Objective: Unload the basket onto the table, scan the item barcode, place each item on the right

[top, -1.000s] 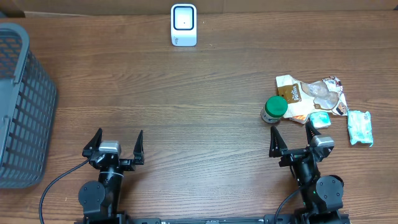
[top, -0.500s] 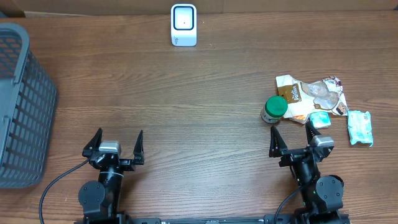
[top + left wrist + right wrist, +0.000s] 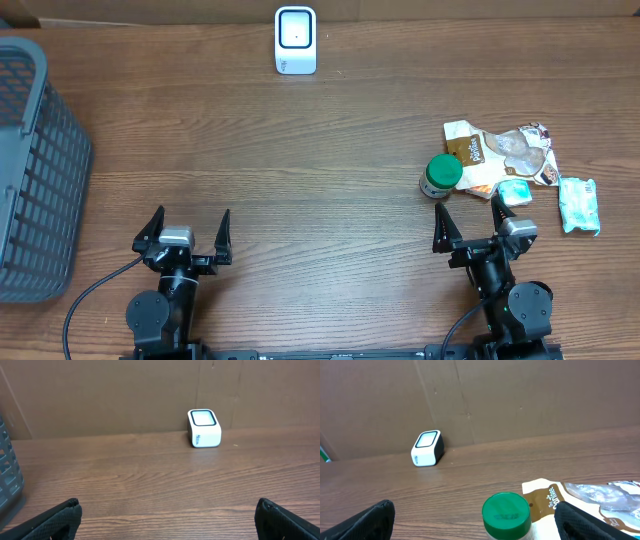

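A white barcode scanner (image 3: 295,40) stands at the far edge of the table, its window facing up; it also shows as the scanner (image 3: 204,428) and the scanner (image 3: 427,448) in the wrist views. The items lie at the right: a green-lidded jar (image 3: 441,175), a brown and clear snack bag (image 3: 500,155), a small teal packet (image 3: 515,190) and a pale green packet (image 3: 578,205). My right gripper (image 3: 468,210) is open just in front of the jar (image 3: 506,510), holding nothing. My left gripper (image 3: 191,218) is open over bare wood, empty.
A grey mesh basket (image 3: 35,170) fills the left edge of the table; its corner shows as the basket (image 3: 7,470) in the left wrist view. A brown cardboard wall (image 3: 125,395) runs along the far side behind the scanner.
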Motion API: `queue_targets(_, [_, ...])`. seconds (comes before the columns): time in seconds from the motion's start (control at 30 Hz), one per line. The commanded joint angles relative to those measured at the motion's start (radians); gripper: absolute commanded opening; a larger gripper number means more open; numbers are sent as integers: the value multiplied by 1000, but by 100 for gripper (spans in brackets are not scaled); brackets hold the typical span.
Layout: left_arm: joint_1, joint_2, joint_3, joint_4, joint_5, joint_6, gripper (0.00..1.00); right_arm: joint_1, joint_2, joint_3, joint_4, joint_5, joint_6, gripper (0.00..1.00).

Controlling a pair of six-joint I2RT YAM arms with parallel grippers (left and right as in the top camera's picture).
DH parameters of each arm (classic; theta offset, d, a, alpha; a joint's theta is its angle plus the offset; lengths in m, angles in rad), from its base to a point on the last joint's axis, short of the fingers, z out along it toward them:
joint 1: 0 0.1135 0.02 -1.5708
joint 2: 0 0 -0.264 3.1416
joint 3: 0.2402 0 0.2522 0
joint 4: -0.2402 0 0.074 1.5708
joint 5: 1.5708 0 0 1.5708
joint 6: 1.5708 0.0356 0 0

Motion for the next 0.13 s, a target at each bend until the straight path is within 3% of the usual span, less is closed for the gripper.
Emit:
queue_targets(0.0, [-4, -11, -5, -1, -10, 7, 99, 2, -12, -11, 3, 1, -5, 100])
queue_targets(0.1, [-4, -11, -5, -1, -10, 7, 100, 2, -12, -11, 3, 1, -4, 100])
